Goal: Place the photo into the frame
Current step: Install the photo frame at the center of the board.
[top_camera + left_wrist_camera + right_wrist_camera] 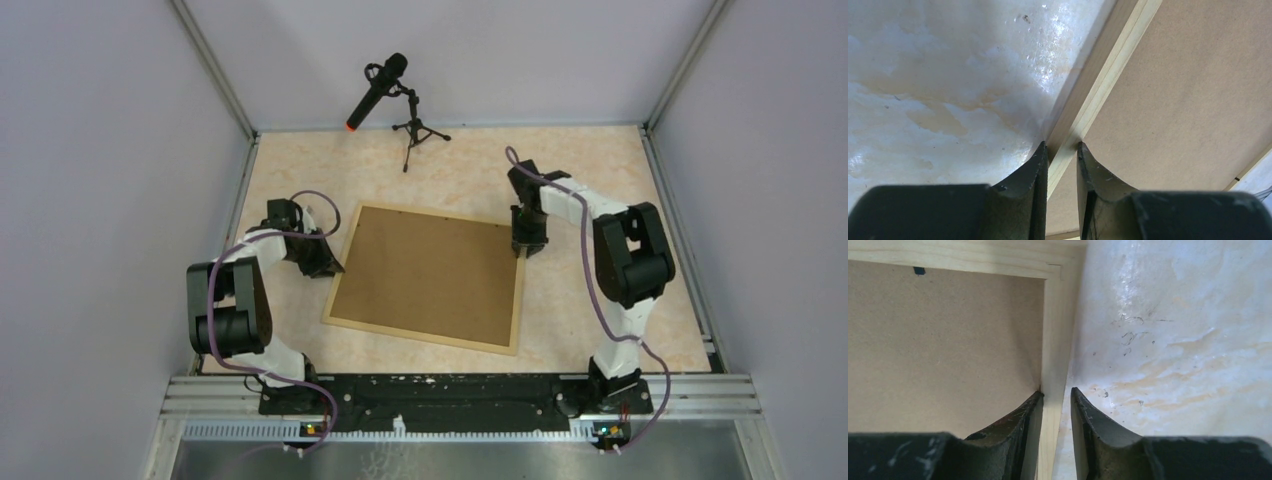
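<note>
The light-wood frame point(420, 336) lies flat in the middle of the table with the plain brown backing board point(430, 270) filling it. The photo is hidden. My left gripper point(335, 268) stands at the frame's left edge. In the left wrist view the left gripper point(1063, 146) is closed across the wood strip point(1108, 75), one finger outside it and one on the board side point(1188, 100). My right gripper point(527, 250) stands at the frame's far right edge. In the right wrist view the right gripper point(1056, 391) straddles the strip point(1055, 330) next to the board point(948, 340).
A black microphone point(378, 88) on a small tripod point(415, 130) stands at the back of the table, behind the frame. Grey walls close in the table on the left, right and back. A metal rail runs along the near edge.
</note>
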Robot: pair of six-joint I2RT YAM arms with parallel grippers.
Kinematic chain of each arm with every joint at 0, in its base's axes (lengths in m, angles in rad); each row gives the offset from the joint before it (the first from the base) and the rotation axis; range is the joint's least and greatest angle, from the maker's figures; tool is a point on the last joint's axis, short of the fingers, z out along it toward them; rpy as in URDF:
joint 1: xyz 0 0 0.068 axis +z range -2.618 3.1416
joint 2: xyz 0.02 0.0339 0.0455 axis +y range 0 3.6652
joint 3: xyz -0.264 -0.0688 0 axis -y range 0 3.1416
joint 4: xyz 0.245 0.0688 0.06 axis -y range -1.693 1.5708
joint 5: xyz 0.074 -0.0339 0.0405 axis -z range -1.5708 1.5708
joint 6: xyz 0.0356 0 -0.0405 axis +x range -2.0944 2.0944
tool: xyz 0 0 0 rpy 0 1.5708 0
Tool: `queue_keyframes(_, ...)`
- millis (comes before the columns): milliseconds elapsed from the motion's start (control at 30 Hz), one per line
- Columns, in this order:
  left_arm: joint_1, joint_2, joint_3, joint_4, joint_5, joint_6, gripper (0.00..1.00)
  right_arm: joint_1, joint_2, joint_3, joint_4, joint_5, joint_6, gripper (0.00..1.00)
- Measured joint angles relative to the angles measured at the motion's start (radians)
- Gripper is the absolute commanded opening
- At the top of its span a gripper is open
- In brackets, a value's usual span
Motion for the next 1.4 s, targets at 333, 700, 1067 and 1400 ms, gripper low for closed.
queue_keyframes(333, -0.010, -0.006, 0.000, 0.000, -0.015, 0.000, 0.00, 0.129, 0.159, 0.252, -0.255, 0.265, -0.091, 0.48)
queue_keyframes(700, -0.024, -0.018, 0.000, -0.001, -0.040, -0.001, 0.00, 0.245, 0.317, 0.428, -0.419, 0.436, -0.101, 0.47)
queue_keyframes(1067, -0.034, -0.029, 0.000, -0.005, -0.067, -0.011, 0.00, 0.175, -0.074, 0.124, -0.171, 0.060, -0.063, 0.55)
queue_keyframes(1400, -0.032, -0.037, 0.000, -0.013, -0.082, -0.030, 0.00, 0.113, -0.356, -0.373, -0.028, -0.161, -0.021, 0.29)
